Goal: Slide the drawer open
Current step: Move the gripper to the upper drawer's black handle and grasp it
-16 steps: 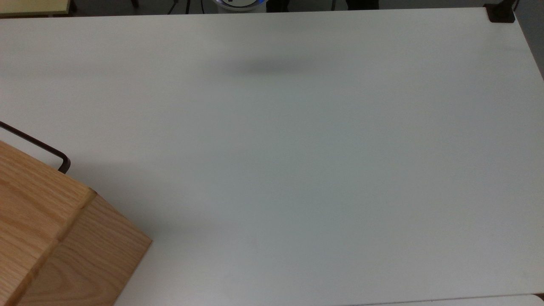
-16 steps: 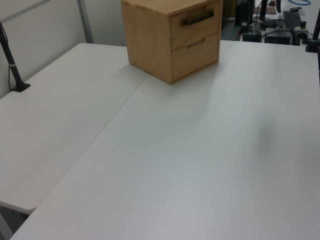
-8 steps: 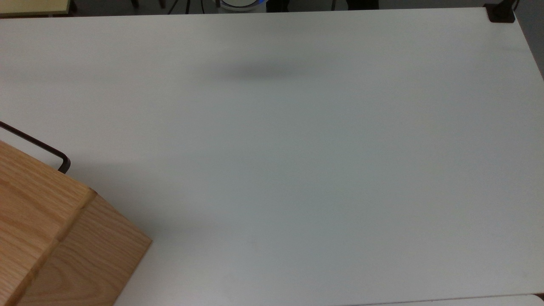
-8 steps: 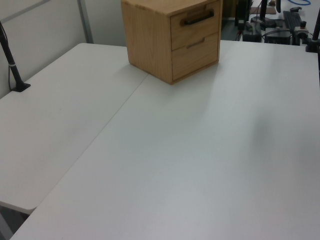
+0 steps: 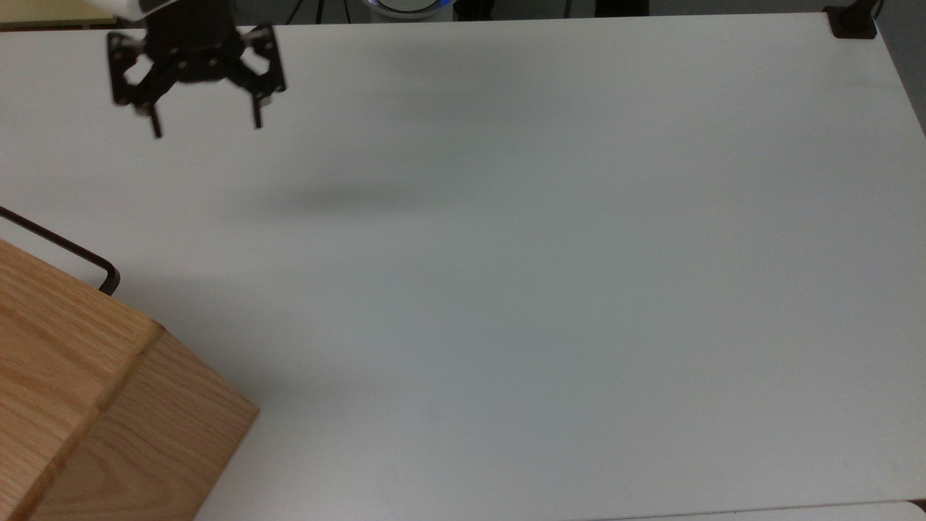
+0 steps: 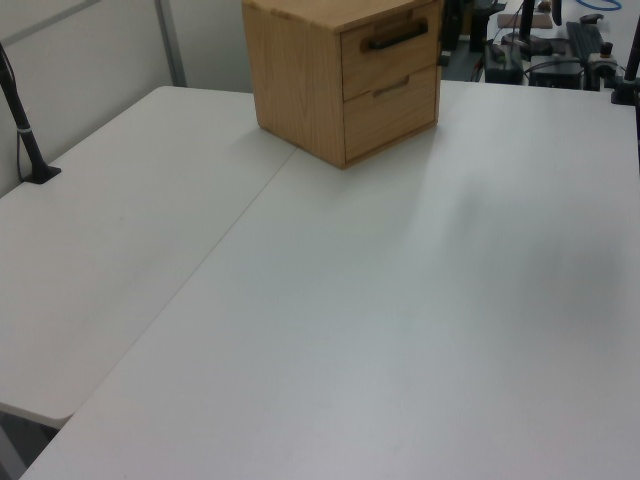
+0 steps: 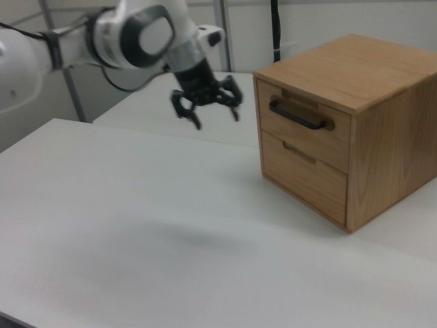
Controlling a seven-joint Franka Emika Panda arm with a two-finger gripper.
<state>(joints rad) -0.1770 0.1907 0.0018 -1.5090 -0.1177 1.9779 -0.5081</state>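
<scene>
The end effector (image 5: 205,127) hangs above the white bench (image 5: 506,253) with its fingers spread wide, gripping nothing. In the right view it (image 7: 215,117) sits left of the drawer (image 7: 293,119), well apart. The drawer is fully closed in the wooden cabinet (image 7: 355,130), its black handle (image 7: 297,116) facing the arm.

Gripper (image 5: 205,124) above table (image 5: 550,289), jaws apart
</scene>
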